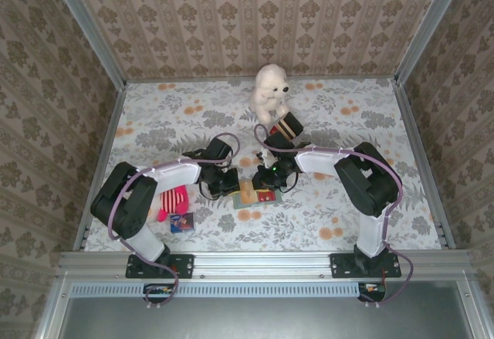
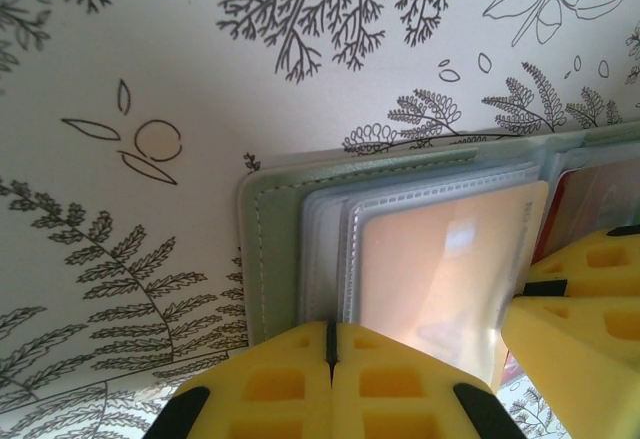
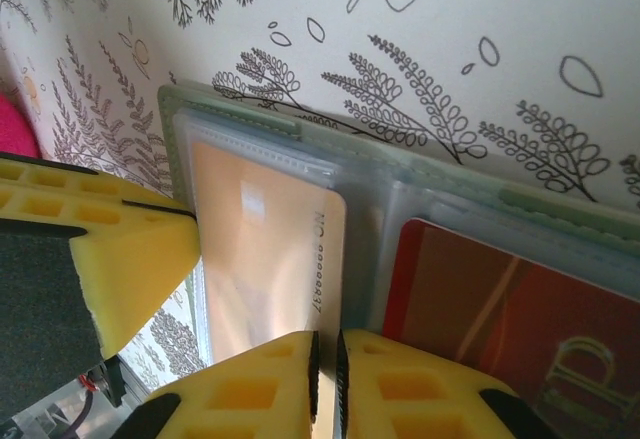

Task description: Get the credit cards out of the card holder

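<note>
Top external view: The card holder (image 1: pixel 252 203) lies open and flat on the floral worktop (image 1: pixel 370 223), near the middle and between the two arms. The left hand (image 1: pixel 224 183) is at its left side and the right hand (image 1: pixel 272 178) at its upper right; both are low over it. A white plush bear (image 1: pixel 270 92) sits towards the back with a striped box (image 1: pixel 287 129) just in front of it. A pink item (image 1: pixel 174 200) and a dark blue packet (image 1: pixel 182 222) lie beside the left arm.

Left wrist view: The left hand (image 2: pixel 330 344) is clenched, its yellow fingers pressed together at the near edge of the holder (image 2: pixel 268 259). No item is seen gripped between them. Of the credit cards, a pale orange card (image 2: pixel 440 269) sits in a clear pocket on the left page, and a red card (image 2: pixel 600 199) shows on the other page. A finger of the right hand is at the pale card's right edge.

Right wrist view: The right hand (image 3: pixel 325 359) is closed down to a thin slit, directly at the lower right corner of the pale orange card (image 3: pixel 265 249). Whether it pinches that card cannot be determined. The red card (image 3: pixel 500 309) remains in its pocket to the right. The left hand's finger bears on the holder's (image 3: pixel 450 174) left edge.
</note>
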